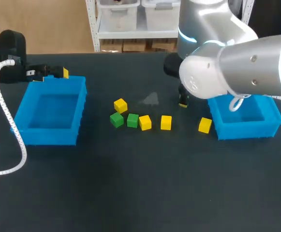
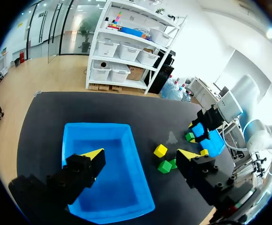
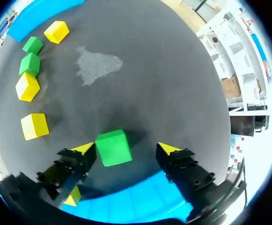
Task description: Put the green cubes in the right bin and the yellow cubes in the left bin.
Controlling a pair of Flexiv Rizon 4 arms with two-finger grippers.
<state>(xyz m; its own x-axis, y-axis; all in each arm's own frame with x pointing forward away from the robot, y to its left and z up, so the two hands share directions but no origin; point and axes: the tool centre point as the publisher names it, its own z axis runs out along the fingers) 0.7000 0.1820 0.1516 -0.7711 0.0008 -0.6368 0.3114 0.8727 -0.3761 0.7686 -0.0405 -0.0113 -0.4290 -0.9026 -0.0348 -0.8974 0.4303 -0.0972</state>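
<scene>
As we look out from our own edge of the table (image 1: 130, 193), the nearest things are a loose row of cubes between the bins. It holds a green cube (image 1: 116, 119) and a second green cube (image 1: 133, 120) side by side, then a yellow cube (image 1: 145, 122) touching that second one. Another yellow cube (image 1: 166, 122) lies just beside it, and a lone yellow cube (image 1: 205, 125) sits just beside the left wall of the right bin (image 1: 246, 130). The left bin (image 1: 48, 135) sits well apart at our left. Just behind the row rests a fourth yellow cube (image 1: 120, 105). Farther on, our right gripper (image 3: 126, 149) is down at the table by the right bin, fingers spread. A third green cube (image 3: 113, 147) lies on the table between them, close against one finger and apart from the other, so nothing is grasped. Farthest off, our left gripper (image 2: 140, 157) hangs over the left bin's far edge, fingers wide apart and holding nothing.
</scene>
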